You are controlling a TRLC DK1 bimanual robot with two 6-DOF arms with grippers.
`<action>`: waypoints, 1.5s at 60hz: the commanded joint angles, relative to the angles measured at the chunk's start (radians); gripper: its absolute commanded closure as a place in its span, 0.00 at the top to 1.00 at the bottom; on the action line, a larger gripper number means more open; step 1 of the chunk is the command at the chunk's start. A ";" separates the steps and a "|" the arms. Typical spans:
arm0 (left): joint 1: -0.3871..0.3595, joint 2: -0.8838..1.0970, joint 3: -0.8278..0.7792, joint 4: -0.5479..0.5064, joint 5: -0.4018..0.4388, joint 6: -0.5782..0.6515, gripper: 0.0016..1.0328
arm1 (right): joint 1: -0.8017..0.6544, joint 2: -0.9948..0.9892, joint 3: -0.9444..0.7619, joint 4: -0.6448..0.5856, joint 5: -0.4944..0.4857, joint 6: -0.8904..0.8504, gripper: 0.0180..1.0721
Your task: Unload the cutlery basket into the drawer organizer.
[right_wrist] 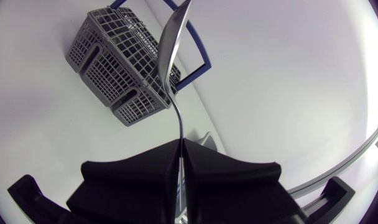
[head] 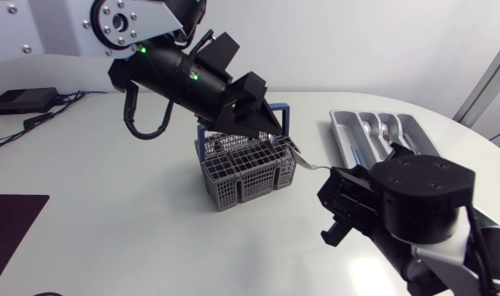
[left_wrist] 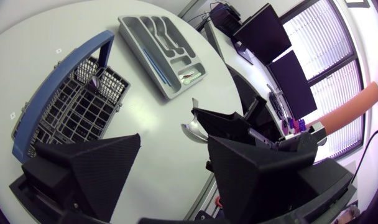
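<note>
A grey wire cutlery basket (head: 246, 168) with a blue handle stands mid-table; it also shows in the left wrist view (left_wrist: 71, 106) and in the right wrist view (right_wrist: 117, 68). Right of it, my right gripper (head: 336, 187) is shut on the handle of a steel spoon (head: 306, 162), whose bowl points toward the basket's right corner. In the right wrist view the spoon (right_wrist: 173, 43) sticks out ahead of the shut fingers (right_wrist: 179, 180). My left gripper (head: 270, 127) hangs open above the basket's right side. Its wide-apart fingers (left_wrist: 176, 168) frame the spoon (left_wrist: 192, 129) without touching it. The grey drawer organizer (head: 342, 131) lies at the back right.
The organizer (left_wrist: 130, 31) holds several pieces of cutlery in its compartments. A black box (head: 20, 100) with cables sits at the table's far left. A dark mat (head: 11, 222) lies at the front left corner.
</note>
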 commanded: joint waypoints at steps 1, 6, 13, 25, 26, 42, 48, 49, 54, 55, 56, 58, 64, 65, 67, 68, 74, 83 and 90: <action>-0.017 0.027 0.044 -0.016 -0.014 -0.040 0.93 | 0.024 0.066 -0.017 0.057 0.061 -0.043 0.05; -0.025 0.047 0.055 -0.025 -0.037 -0.044 0.91 | 0.047 0.115 -0.018 0.114 0.107 -0.067 0.05; -0.026 0.075 0.072 -0.031 -0.057 -0.054 0.90 | 0.081 0.194 -0.017 0.223 0.185 -0.130 0.05; -0.032 0.101 0.095 -0.050 -0.074 -0.061 0.86 | 0.110 0.276 0.002 0.324 0.286 -0.184 0.05; -0.034 0.102 0.096 -0.051 -0.074 -0.061 0.85 | 0.111 0.283 0.003 0.327 0.293 -0.185 0.05; -0.054 0.133 0.093 -0.070 -0.072 -0.066 0.71 | 0.116 0.296 0.012 0.384 0.329 -0.218 0.05; -0.060 0.145 0.098 -0.074 -0.072 -0.067 0.64 | 0.116 0.295 0.014 0.392 0.334 -0.222 0.05; -0.061 0.148 0.099 -0.074 -0.072 -0.069 0.62 | 0.117 0.296 0.014 0.393 0.334 -0.221 0.05; -0.068 0.164 0.112 -0.077 -0.069 -0.075 0.62 | 0.117 0.296 0.014 0.400 0.336 -0.222 0.05; -0.069 0.168 0.115 -0.079 -0.069 -0.075 0.62 | 0.117 0.296 0.014 0.401 0.336 -0.224 0.05; -0.071 0.171 0.119 -0.080 -0.069 -0.077 0.62 | 0.117 0.296 0.014 0.403 0.336 -0.225 0.05; -0.072 0.176 0.124 -0.082 -0.069 -0.078 0.61 | 0.117 0.299 0.014 0.404 0.336 -0.225 0.05; -0.074 0.190 0.141 -0.087 -0.068 -0.086 0.57 | 0.117 0.306 0.014 0.407 0.337 -0.225 0.05; -0.074 0.191 0.146 -0.088 -0.068 -0.086 0.57 | 0.119 0.307 0.014 0.407 0.337 -0.225 0.05; -0.074 0.194 0.152 -0.091 -0.068 -0.087 0.57 | 0.121 0.309 0.015 0.409 0.337 -0.227 0.05; -0.074 0.196 0.153 -0.093 -0.068 -0.089 0.57 | 0.121 0.310 0.015 0.410 0.339 -0.227 0.05; -0.074 0.198 0.159 -0.093 -0.068 -0.098 0.48 | 0.121 0.325 0.015 0.432 0.342 -0.241 0.05; -0.072 0.198 0.156 -0.094 -0.068 -0.103 0.36 | 0.121 0.338 0.019 0.446 0.351 -0.245 0.05; -0.072 0.194 0.155 -0.097 -0.063 -0.103 0.36 | 0.121 0.341 0.020 0.450 0.351 -0.245 0.05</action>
